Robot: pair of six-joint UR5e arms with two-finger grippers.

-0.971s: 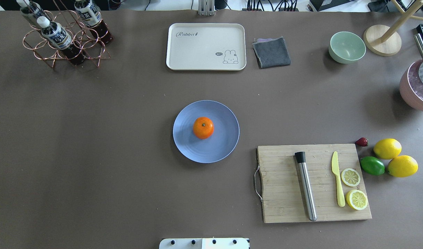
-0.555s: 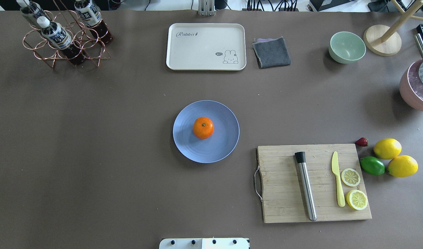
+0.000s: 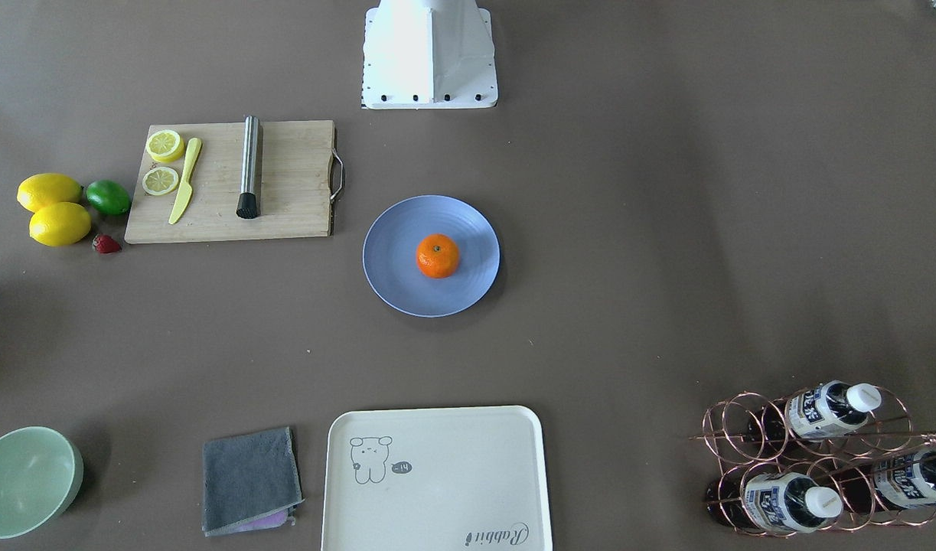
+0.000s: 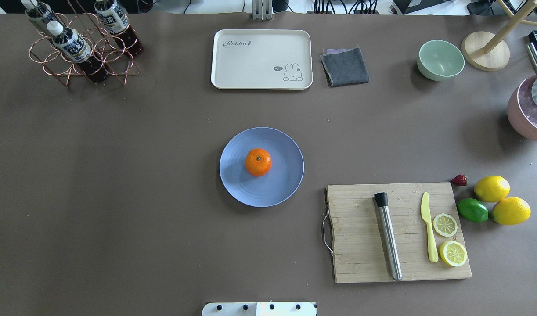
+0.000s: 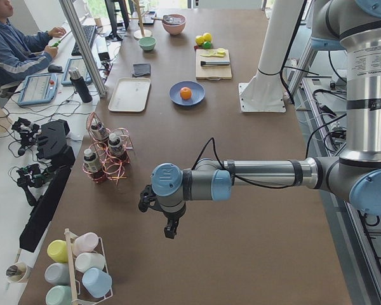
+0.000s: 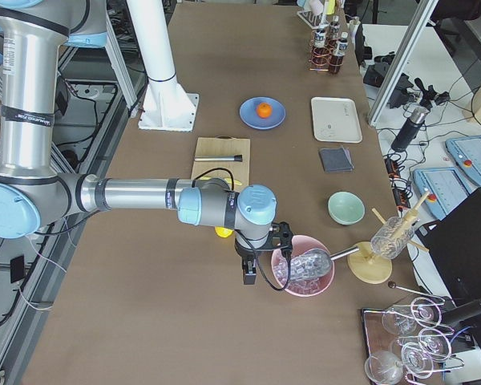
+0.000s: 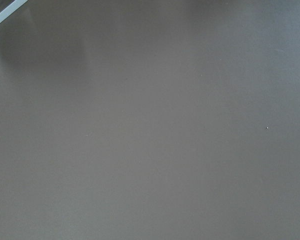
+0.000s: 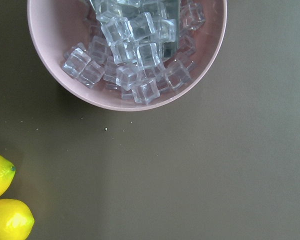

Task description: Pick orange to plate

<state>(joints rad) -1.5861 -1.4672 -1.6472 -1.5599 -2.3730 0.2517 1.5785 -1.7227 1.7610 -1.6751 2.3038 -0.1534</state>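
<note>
The orange point(image 4: 258, 162) rests at the middle of the periwinkle-blue plate point(image 4: 282, 184) in the centre of the table, also seen from the front as orange point(image 3: 438, 255) on plate point(image 3: 395, 269). No gripper is near it. My left gripper point(image 5: 169, 227) hangs over bare table far off at the left end; I cannot tell if it is open or shut. My right gripper point(image 6: 249, 276) hangs beside the pink ice bowl point(image 6: 303, 273) at the right end; its state I cannot tell either. The left wrist view holds only brown table.
A cutting board point(image 4: 360, 245) with a steel muddler, yellow knife and lemon slices lies right of the plate. Two lemons point(image 4: 491, 188), a lime point(image 4: 472, 210) and a strawberry sit beyond it. At the back stand a cream tray point(image 4: 250, 61), grey cloth, mint bowl point(image 4: 441, 59) and bottle rack point(image 4: 81, 48).
</note>
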